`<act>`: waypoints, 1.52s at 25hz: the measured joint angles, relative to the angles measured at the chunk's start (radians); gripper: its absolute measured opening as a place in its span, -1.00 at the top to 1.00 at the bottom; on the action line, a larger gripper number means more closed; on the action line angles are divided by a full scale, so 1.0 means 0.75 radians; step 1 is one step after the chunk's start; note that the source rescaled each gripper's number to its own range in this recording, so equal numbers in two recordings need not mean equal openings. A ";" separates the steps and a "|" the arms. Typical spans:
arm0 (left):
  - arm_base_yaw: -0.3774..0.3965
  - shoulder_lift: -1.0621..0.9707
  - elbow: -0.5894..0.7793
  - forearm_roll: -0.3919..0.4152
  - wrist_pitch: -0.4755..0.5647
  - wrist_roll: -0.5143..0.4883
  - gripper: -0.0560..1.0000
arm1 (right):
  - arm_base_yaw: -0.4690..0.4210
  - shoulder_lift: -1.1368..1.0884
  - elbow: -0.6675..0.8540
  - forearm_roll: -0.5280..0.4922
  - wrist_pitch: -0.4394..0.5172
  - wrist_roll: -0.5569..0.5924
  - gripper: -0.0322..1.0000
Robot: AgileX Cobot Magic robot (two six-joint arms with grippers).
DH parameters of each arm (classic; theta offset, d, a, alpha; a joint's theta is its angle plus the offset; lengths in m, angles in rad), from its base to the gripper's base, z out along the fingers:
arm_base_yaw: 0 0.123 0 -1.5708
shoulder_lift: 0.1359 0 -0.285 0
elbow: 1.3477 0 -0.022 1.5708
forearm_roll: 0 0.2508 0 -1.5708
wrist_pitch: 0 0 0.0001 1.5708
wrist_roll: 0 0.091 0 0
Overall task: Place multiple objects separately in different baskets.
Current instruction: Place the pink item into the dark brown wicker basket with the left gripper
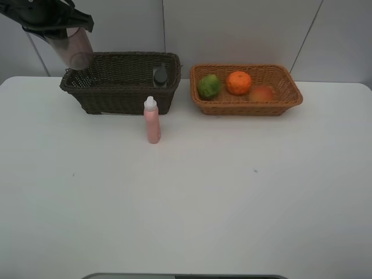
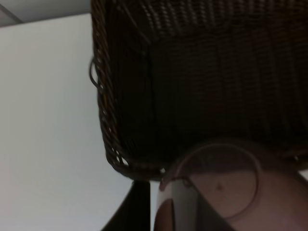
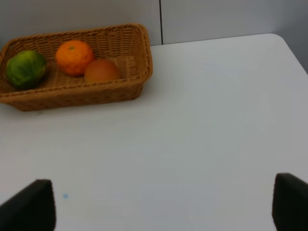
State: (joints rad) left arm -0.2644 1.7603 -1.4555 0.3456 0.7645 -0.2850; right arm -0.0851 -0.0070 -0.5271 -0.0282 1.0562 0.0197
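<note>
The cup (image 1: 75, 49) was held by the left gripper (image 1: 61, 32), whose fingers were closed on it, above the left end of the dark basket (image 1: 125, 96). It was seen tilted, clear of the rim. In the left wrist view the cup (image 2: 226, 192) was shown over the basket's corner (image 2: 125, 163), with the weave dark beneath it.

The dark basket was set at the table's (image 1: 232, 192) far edge, left of the middle. The dark bottle (image 1: 160, 75) was seen inside it, at its right end. The pink bottle (image 1: 152, 122) was stood upright on the table, just in front of that basket's near wall.

The tan basket (image 1: 244, 107) was placed beside it, at the far edge right of the middle. In it the green fruit (image 1: 208, 86), orange (image 1: 239, 82) and peach (image 1: 261, 93) were laid in a row.

The right gripper (image 3: 163, 207) was shown only in its wrist view, over bare table, with its fingers (image 3: 29, 207) spread wide and nothing held.
</note>
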 joint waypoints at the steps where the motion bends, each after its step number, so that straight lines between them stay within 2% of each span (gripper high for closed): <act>1: 0.000 0.018 -0.007 0.041 -0.029 -0.028 0.88 | 0.000 0.000 0.000 0.000 0.000 0.000 -1.00; 5: 0.000 0.095 -0.014 0.108 -0.207 -0.071 0.88 | 0.000 0.000 0.000 0.000 0.000 0.000 -1.00; 20: 0.044 0.390 -0.017 0.117 -0.682 -0.076 0.88 | 0.000 0.000 0.000 0.000 0.000 0.000 -1.00; 38: 0.047 0.529 -0.017 0.085 -0.701 -0.077 0.88 | 0.000 0.000 0.000 -0.001 0.000 0.000 -1.00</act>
State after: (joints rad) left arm -0.2293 2.1568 -1.4682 0.4096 0.2384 -0.3425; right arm -0.0851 -0.0070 -0.5271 -0.0293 1.0562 0.0197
